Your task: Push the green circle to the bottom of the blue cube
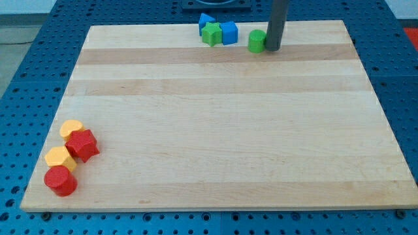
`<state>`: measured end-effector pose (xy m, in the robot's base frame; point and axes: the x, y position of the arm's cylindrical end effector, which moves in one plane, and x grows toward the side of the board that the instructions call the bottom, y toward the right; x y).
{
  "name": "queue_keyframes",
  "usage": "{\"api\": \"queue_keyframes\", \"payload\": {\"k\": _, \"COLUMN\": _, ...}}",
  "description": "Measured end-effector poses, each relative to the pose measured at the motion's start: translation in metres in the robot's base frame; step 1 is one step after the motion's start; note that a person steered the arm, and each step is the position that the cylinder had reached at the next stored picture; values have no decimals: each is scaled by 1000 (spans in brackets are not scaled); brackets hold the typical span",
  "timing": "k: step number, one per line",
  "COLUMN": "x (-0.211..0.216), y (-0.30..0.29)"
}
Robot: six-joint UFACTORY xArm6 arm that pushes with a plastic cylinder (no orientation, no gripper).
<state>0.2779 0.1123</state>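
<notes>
Near the view's bottom left of the wooden bench (pixel 215 130), clustered together: red cylinder (pixel 60 181), yellow block (pixel 60 158), red block (pixel 82 145), yellow heart-like block (pixel 71 128). Far off, at the view's top edge: green star-like block (pixel 211 34) touching blue cube (pixel 229 32), another blue block (pixel 206 20) behind them. To the view's right, apart from the cube: green circle (pixel 257 40). Pressed against the circle's right side: my tip (pixel 272 49), rod upright, rising out of view. No jawed tool fitted, only the rod.
</notes>
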Motion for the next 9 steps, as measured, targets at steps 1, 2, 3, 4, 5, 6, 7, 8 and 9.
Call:
{"api": "queue_keyframes", "payload": {"k": 1, "x": 0, "y": -10}}
{"api": "queue_keyframes", "payload": {"k": 2, "x": -1, "y": -5}}
{"api": "queue_keyframes", "payload": {"k": 3, "x": -10, "y": 3}}
{"api": "queue_keyframes", "payload": {"k": 4, "x": -10, "y": -5}}
{"api": "queue_keyframes", "payload": {"k": 5, "x": -10, "y": -19}}
{"api": "queue_keyframes", "payload": {"k": 6, "x": -10, "y": -29}}
{"api": "queue_keyframes", "payload": {"k": 7, "x": -10, "y": -34}}
{"api": "queue_keyframes", "payload": {"k": 8, "x": -10, "y": -37}}
{"api": "queue_keyframes", "payload": {"k": 9, "x": -10, "y": -43}}
